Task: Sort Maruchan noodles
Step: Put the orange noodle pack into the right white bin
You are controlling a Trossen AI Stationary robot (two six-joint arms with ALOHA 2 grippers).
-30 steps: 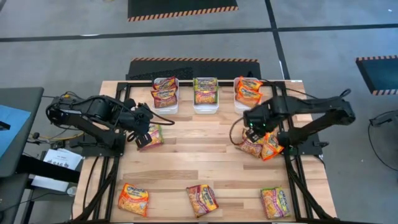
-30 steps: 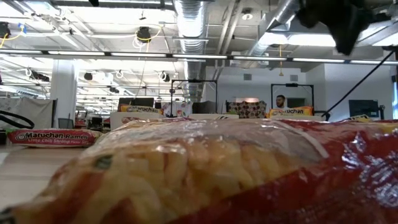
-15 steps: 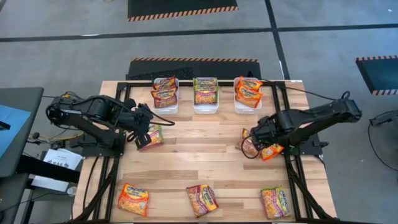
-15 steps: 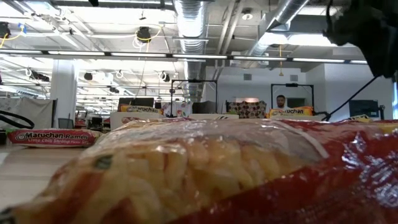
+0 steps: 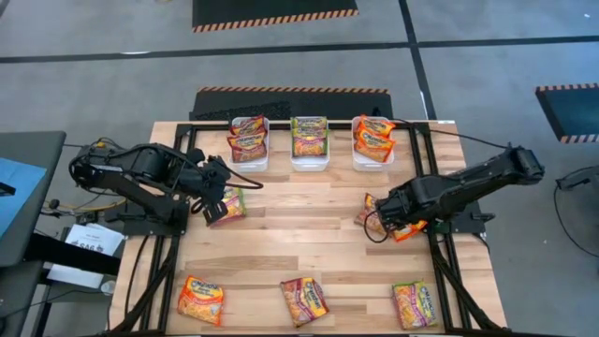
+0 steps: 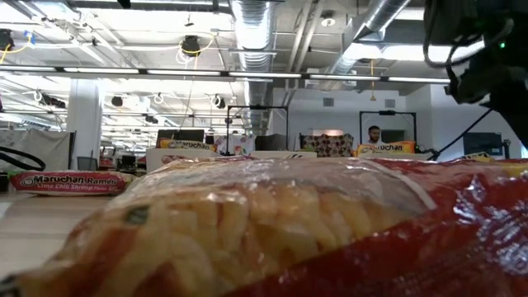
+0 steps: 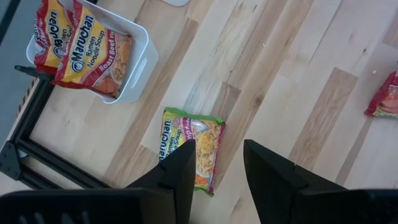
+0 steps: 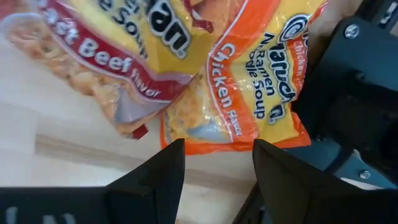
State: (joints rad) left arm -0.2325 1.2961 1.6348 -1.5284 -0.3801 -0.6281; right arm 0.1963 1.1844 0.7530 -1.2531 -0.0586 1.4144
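Descent still under way on the table's right side — right gripper [image 8: 214, 165] lowered from well above the pair of packets to just over them, fingers spread wider than a second ago and closed on nothing. Directly ahead of the fingertips: orange-edged chicken packet [image 8: 249, 99], lying flat, its upper edge tucked under the red-edged roast beef packet [image 8: 106, 56] beside it. Likely the approach to a pickup, bound for the orange-stocked bin [image 5: 356, 154] far beyond the claw. Left gripper [image 7: 217, 168] unmoved — fingers parted, empty, hovering above a green-edged packet [image 7: 189, 149], red-stocked bin [image 7: 140, 68] near it.
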